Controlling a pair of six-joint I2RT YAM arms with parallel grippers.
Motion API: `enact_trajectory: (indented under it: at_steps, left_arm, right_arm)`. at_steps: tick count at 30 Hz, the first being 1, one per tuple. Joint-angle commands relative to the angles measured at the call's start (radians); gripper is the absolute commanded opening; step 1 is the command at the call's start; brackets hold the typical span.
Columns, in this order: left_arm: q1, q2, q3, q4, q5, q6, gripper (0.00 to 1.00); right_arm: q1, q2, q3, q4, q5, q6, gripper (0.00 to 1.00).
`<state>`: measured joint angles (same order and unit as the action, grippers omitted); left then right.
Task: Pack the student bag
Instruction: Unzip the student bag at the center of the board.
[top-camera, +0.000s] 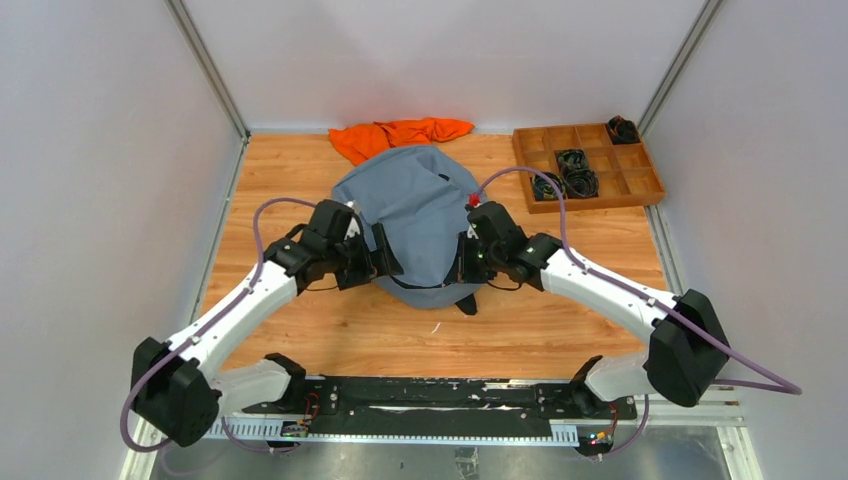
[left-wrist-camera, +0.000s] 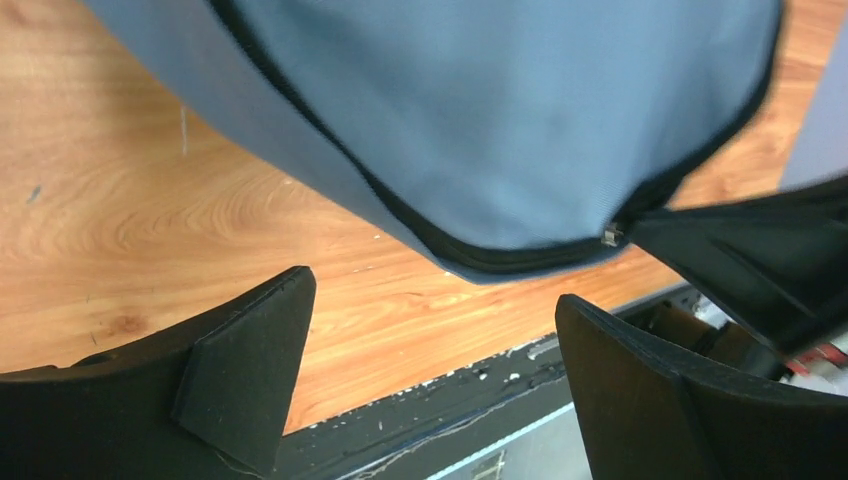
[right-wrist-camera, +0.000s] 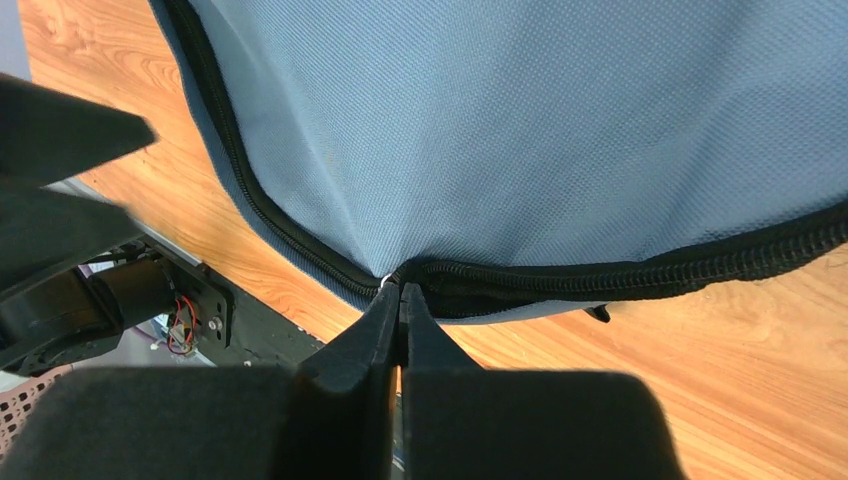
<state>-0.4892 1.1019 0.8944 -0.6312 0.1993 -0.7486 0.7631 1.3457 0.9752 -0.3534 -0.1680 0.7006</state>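
Observation:
The student bag (top-camera: 415, 210) is a large grey-blue backpack lying flat mid-table, with a dark zipper line along its near edge. My right gripper (top-camera: 463, 262) sits at the bag's near right edge. In the right wrist view its jaws (right-wrist-camera: 400, 290) are pressed together on the small metal zipper pull (right-wrist-camera: 388, 280) of the bag (right-wrist-camera: 550, 130). My left gripper (top-camera: 385, 262) is at the bag's near left edge. In the left wrist view it (left-wrist-camera: 432, 295) is open and empty, just short of the bag (left-wrist-camera: 500, 120) and its zipper pull (left-wrist-camera: 611, 237).
An orange cloth (top-camera: 400, 135) lies behind the bag at the back wall. A wooden compartment tray (top-camera: 600, 202) holding dark cable bundles stands at the back right. A black strap end (top-camera: 466, 303) pokes out under the bag. The black base rail (top-camera: 440, 395) runs along the near edge.

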Motion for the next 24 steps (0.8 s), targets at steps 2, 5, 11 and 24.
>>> enact_trajectory:
  at_steps: [2, 5, 11, 24]
  left_arm:
    - [-0.011, 0.057, -0.072, 0.161, 0.037, -0.114, 0.96]
    - [-0.019, 0.108, -0.087, 0.224, 0.041, -0.122, 0.91]
    - [-0.025, 0.165, -0.100, 0.288, 0.038, -0.124, 0.43]
    - [0.393, 0.025, 0.061, -0.089, -0.119, 0.191, 0.00]
  right_arm:
    - [-0.006, 0.006, 0.011, 0.019, -0.017, 0.003, 0.00]
    - [-0.007, -0.004, -0.002, 0.019, -0.015, 0.006, 0.00]
    - [-0.006, -0.017, -0.018, 0.007, 0.001, 0.005, 0.00]
    - [-0.166, -0.213, -0.155, -0.081, 0.165, -0.022, 0.00]
